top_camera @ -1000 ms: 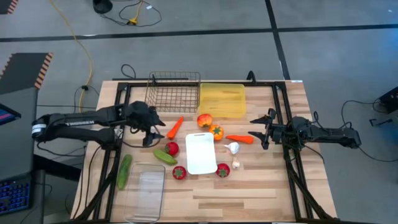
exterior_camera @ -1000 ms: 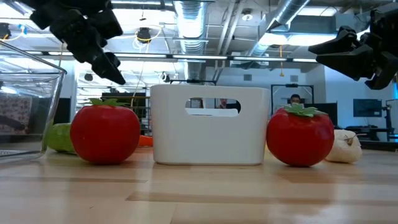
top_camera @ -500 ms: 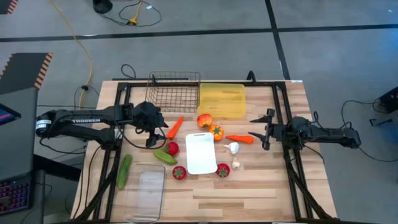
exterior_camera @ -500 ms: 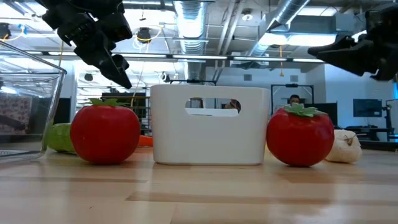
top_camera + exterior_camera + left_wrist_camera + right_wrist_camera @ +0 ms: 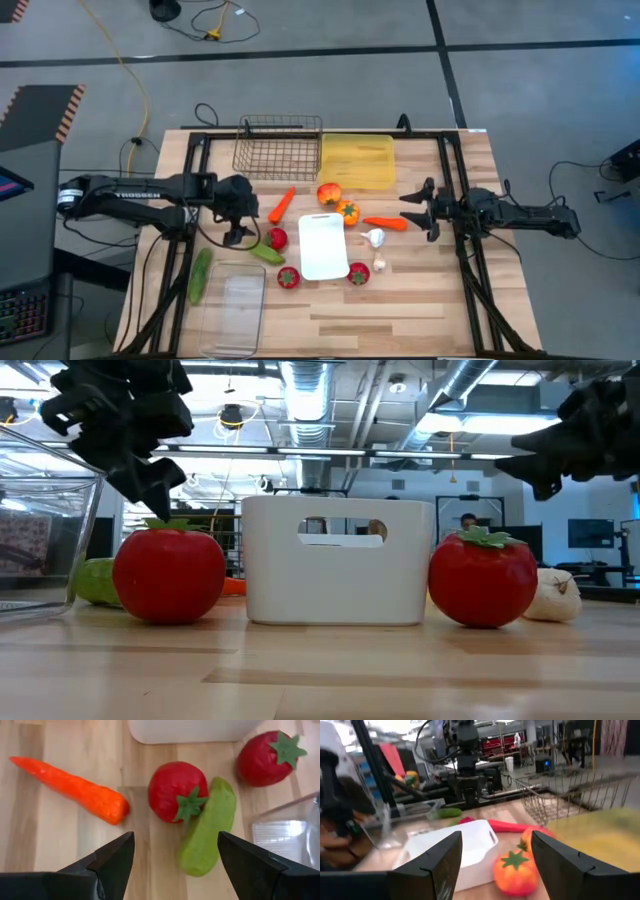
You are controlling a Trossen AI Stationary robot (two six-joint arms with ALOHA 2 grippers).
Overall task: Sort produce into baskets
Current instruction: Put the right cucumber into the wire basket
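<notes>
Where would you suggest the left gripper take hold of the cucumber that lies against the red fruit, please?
Probably at the free end of the cucumber, coming from above with the left gripper closing across its narrow width. Its other end touches the red fruit, so a finger fits less easily there.

Only legible txt: white "TROSSEN" lettering along the dark left robot arm [image 5: 130, 195] in high view, nr table's left edge; no other labels, nos. or signs readable on produce, baskets or room bkgd.
</notes>
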